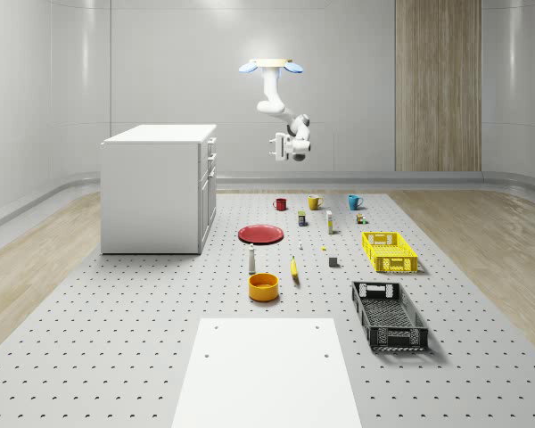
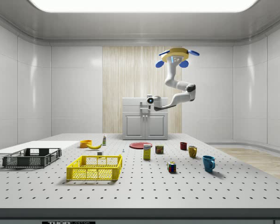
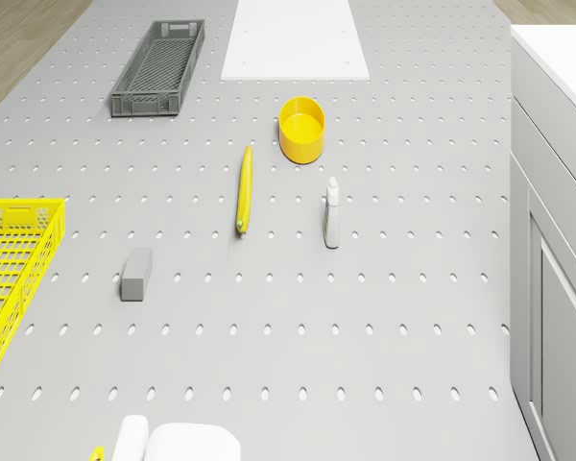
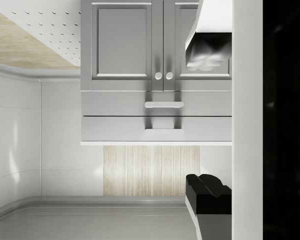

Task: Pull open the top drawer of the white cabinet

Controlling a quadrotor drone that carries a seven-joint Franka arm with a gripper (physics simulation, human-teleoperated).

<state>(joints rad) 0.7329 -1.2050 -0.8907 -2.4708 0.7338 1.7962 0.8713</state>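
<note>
**A:** The quadrotor drone (image 1: 271, 64) is hovering high in the upper middle of the whole-scene view, to the right of the white box-shaped cabinet (image 1: 156, 192) and above the far end of the grey perforated table (image 1: 116, 339).

**B:** Its white jointed arm (image 1: 276, 105) is hanging down and bending toward the cabinet's front. The two-finger gripper (image 1: 275, 147) is floating level with the top drawer (image 1: 211, 145), near it but apart from it.

**A:** And the claw?

**B:** In the wrist view the fingers (image 4: 206, 196) are standing apart, gripping nothing, with the cabinet front showing between them.

**A:** The top drawer is sitting just under the cabinet's top slab, its front lying flush with the drawer below it. In the side view the cabinet is standing at centre, against the back wall, with the gripper hanging in front of its upper edge.

**B:** Down on the table, a flat red plate (image 1: 261, 234) is lying at the middle of the whole-scene view. A round yellow bowl (image 1: 263, 286) and a yellow banana (image 1: 294, 268) are resting below it.

**A:** A yellow slatted crate (image 1: 390, 251) and a black mesh crate (image 1: 390, 314) are sitting at lower right, well apart from the cabinet.
</note>
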